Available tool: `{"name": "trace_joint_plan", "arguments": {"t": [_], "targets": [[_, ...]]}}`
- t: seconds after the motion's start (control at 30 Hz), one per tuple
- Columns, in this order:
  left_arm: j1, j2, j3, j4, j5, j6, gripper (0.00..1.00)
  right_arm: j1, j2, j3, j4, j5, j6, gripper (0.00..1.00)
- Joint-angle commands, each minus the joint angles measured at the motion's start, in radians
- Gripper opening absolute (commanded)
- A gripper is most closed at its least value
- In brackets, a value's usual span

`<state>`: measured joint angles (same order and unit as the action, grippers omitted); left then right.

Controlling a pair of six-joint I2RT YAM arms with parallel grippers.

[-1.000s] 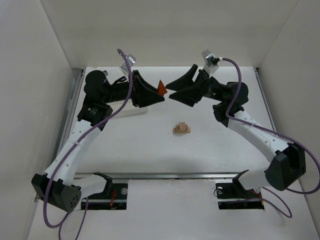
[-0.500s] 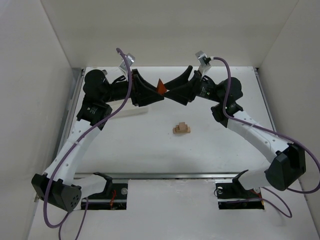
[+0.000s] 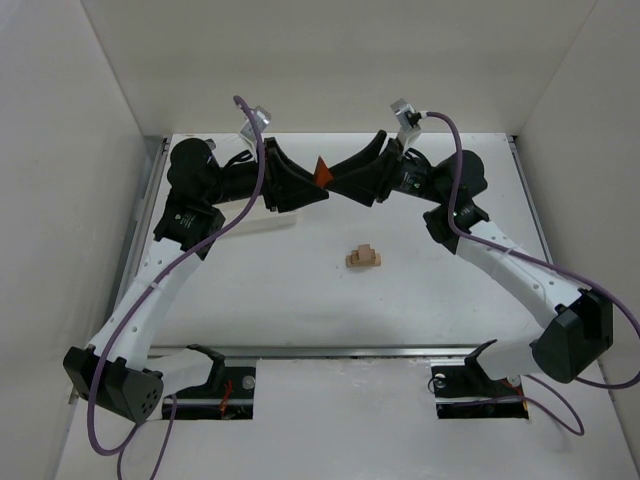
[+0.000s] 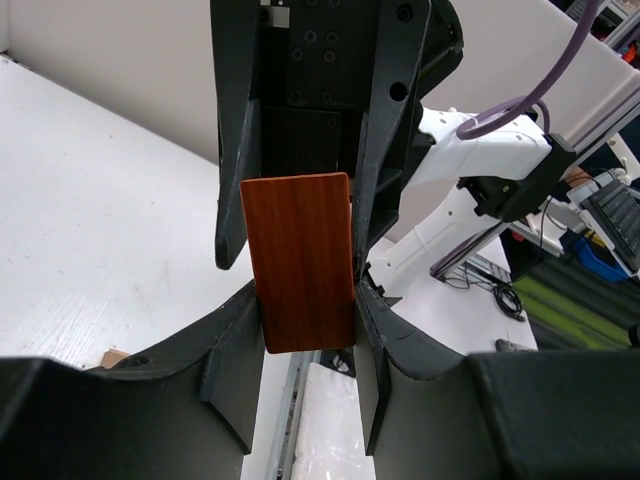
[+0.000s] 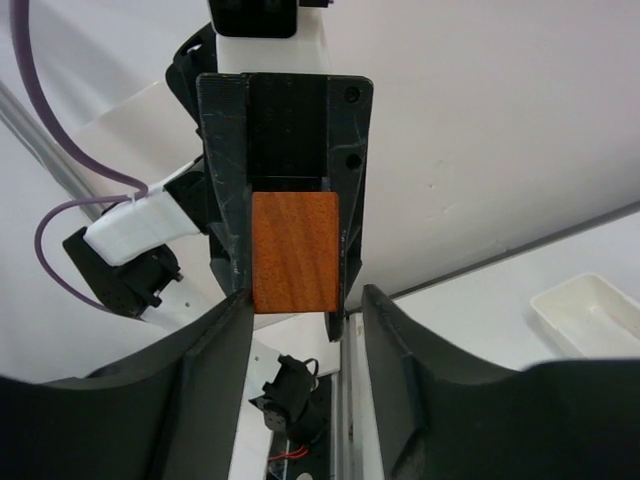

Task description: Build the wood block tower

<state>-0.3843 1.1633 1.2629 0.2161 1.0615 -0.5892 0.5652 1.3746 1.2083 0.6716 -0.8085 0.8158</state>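
The orange-red wedge [image 3: 322, 176] hangs above the far middle of the table, and my left gripper [image 3: 317, 184] is shut on it. In the left wrist view the wedge [image 4: 300, 265] sits clamped between my own fingers [image 4: 232, 350]. My right gripper [image 3: 338, 181] meets it from the right with its jaws around the same wedge [image 5: 295, 252]. One right finger [image 5: 215, 340] touches the wedge's corner, and a narrow gap shows at the other finger. A small stack of tan wooden blocks [image 3: 364, 257] stands on the table, nearer than both grippers.
A long white tray [image 5: 590, 310] lies on the table and is partly hidden under the left arm [image 3: 278, 221] in the top view. White walls enclose the table on three sides. A metal rail [image 3: 330, 351] runs along the near edge.
My right gripper has moved left up to the wedge, and its jaws have narrowed around it. The left gripper has held still with the wedge.
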Motion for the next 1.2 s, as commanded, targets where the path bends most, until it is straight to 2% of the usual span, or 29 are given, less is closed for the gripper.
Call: {"name": "trace_joint_plan", "arguments": {"t": [0.0,0.13,0.23,0.33,0.37,0.4,0.47,0.5,0.57,0.6,0.77,0.87,0.97,1.03,1.17], "targets": [[-0.005,-0.019,0.044,0.055,0.029,0.003,0.0,0.018,-0.002,0.053,0.014,-0.014,-0.006,0.49],[-0.005,-0.019,0.035,0.055,0.029,0.003,0.0,0.018,-0.002,0.053,0.014,-0.014,-0.006,0.47],[-0.005,-0.019,0.035,0.055,0.029,0.003,0.0,0.018,-0.002,0.053,0.014,-0.014,-0.006,0.5],[-0.005,-0.019,0.035,0.055,0.029,0.003,0.0,0.018,-0.002,0.053,0.005,-0.014,-0.006,0.38],[-0.005,-0.019,0.035,0.055,0.029,0.003,0.0,0.018,-0.002,0.053,0.005,-0.014,-0.006,0.24],[-0.005,-0.019,0.035,0.055,0.029,0.003,0.0,0.018,-0.002,0.053,0.005,-0.014,-0.006,0.19],[-0.005,-0.019,0.035,0.046,0.029,0.003,0.0,0.018,-0.002,0.062,-0.018,-0.003,-0.006,0.13],[-0.005,-0.019,0.035,0.034,0.029,0.018,0.0,0.018,-0.012,0.062,-0.035,-0.003,-0.03,0.07],[-0.005,-0.019,0.035,0.002,0.029,0.052,0.0,0.018,-0.012,0.086,-0.119,0.006,-0.065,0.0],[-0.005,-0.019,0.035,-0.018,0.029,0.071,0.08,0.018,-0.023,0.086,-0.159,0.006,-0.088,0.0],[-0.005,0.013,0.084,-0.168,0.029,0.172,0.26,0.018,-0.06,0.148,-0.401,0.054,-0.253,0.0],[-0.005,0.022,0.084,-0.194,0.029,0.215,0.34,0.018,-0.081,0.172,-0.512,0.092,-0.347,0.0],[-0.005,0.022,0.096,-0.24,0.029,0.29,0.57,0.018,-0.091,0.229,-0.702,0.156,-0.468,0.0],[-0.005,0.033,0.128,-0.352,0.011,0.371,0.73,0.018,-0.091,0.284,-0.863,0.214,-0.533,0.0],[0.004,0.033,0.15,-0.503,-0.034,0.518,0.84,0.018,-0.069,0.381,-1.102,0.318,-0.665,0.0]]}}
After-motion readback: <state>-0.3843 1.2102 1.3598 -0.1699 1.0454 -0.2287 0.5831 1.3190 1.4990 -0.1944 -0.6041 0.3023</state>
